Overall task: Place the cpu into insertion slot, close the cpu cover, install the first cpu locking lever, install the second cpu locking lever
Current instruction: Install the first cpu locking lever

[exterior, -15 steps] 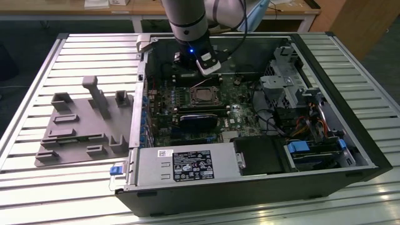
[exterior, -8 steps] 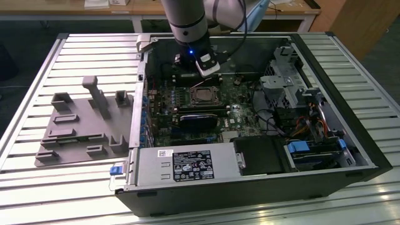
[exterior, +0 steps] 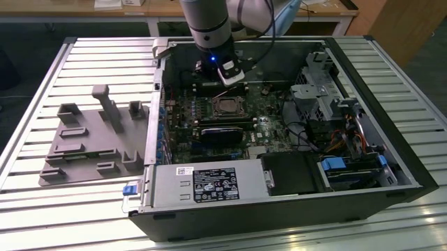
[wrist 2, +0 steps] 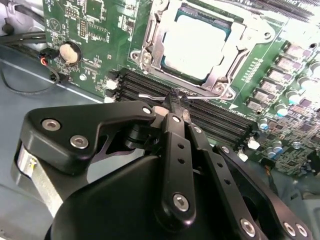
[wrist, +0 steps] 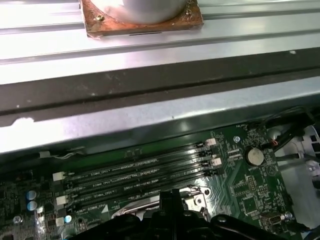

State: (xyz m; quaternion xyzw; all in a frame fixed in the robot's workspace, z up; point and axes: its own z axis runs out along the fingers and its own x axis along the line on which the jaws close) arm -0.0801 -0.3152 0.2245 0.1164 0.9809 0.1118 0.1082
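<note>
One cpu [wrist 2: 197,44], one cpu cover [wrist 2: 150,47], one gripper [wrist 2: 176,99] shut at one lever [wrist 2: 149,95]

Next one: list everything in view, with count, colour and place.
computer case: one, black, on the table
table: one, silvery slats, under everything
fixture tray: one, grey, exterior view's left of the case
power supply: one, grey, inside the case
motherboard: one, green, inside the case
cpu: one, silver-grey, under the cover
cpu cover: one, silver, closed over cpu
locking levers: two, silver, beside the memory slots
memory slots: eight, black, on both sides of the cover
coin battery: one, silver, on the motherboard
gripper: one, black, shut, at one lever
arm: one, grey, above the case
</note>
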